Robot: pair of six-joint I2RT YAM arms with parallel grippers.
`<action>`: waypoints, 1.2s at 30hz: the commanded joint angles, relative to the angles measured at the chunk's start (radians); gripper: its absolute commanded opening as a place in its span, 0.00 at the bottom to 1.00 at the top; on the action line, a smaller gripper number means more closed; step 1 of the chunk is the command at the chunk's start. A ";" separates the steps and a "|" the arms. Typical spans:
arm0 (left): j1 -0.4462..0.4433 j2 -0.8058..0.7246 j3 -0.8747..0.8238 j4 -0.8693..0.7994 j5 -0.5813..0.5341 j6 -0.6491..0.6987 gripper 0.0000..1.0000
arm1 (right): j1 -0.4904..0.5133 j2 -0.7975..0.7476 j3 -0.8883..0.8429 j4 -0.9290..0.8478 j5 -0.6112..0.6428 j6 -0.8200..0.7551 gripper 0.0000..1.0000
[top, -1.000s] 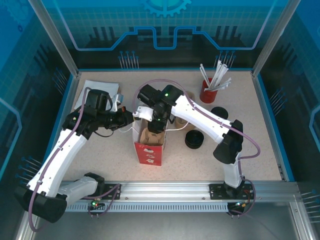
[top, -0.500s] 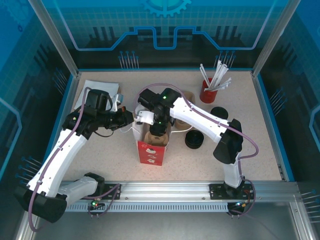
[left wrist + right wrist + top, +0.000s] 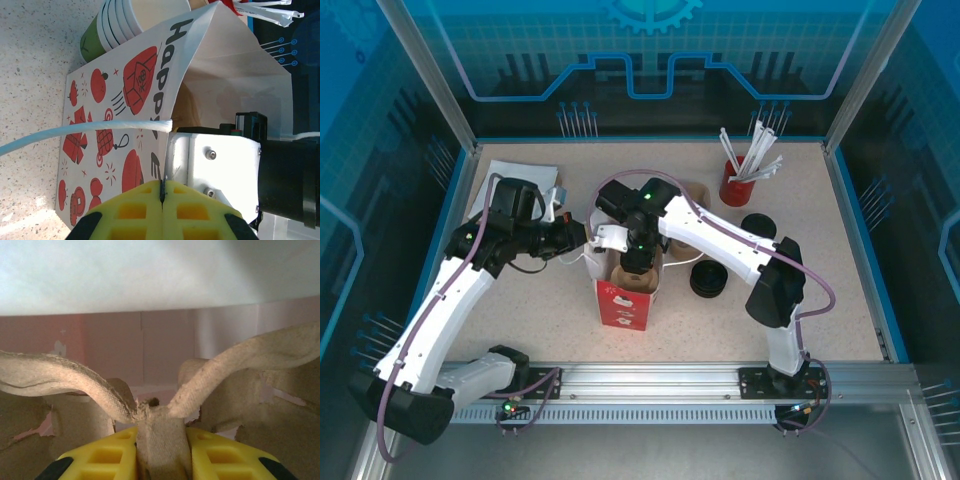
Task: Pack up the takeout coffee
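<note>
The left fingers [image 3: 162, 192] are pressed fully together on the thin top edge of the white paper bag with red printed pictures [image 3: 110, 125]. The bag's white cord handle [image 3: 75, 132] runs off just above them. Beyond the bag from these fingers stands a stack of lidless paper cups with green walls and white rims [image 3: 112, 22], upright on the speckled counter [image 3: 35, 75].

The right fingers [image 3: 161, 440] reach down inside the bag and are closed part-way on the upright centre stem of a brown moulded-pulp cup carrier [image 3: 225, 365]. The carrier's two arms curve up and out to either side of them. The bag's pale inner wall rises right behind the carrier, and no cup is visible in the parts of the wells seen around the fingers.

From the top, the bag [image 3: 620, 305] stands upright between the two arms. The left fingers [image 3: 582, 240] are at its left rim and the right fingers [image 3: 638, 262] are sunk into its mouth. A stack of round black plastic lids [image 3: 710, 280] sits on the counter just right of the right fingers. Farther right stands a smaller round black-topped item [image 3: 758, 225]. It may be the takeout coffee, but from above its wall is hidden and I cannot tell. Behind it is a red holder of white wrapped sticks [image 3: 733, 185].
</note>
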 commanded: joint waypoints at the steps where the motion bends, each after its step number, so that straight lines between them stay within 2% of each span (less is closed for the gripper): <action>1: -0.002 0.003 0.054 0.027 -0.006 0.017 0.00 | 0.017 0.034 -0.006 -0.042 0.023 -0.055 0.26; 20: -0.001 0.010 0.057 0.015 -0.027 0.025 0.02 | 0.017 0.118 0.003 -0.036 0.048 -0.059 0.27; 36: -0.001 0.019 0.099 -0.001 -0.028 0.026 0.01 | 0.018 0.148 -0.059 -0.020 0.081 -0.087 0.28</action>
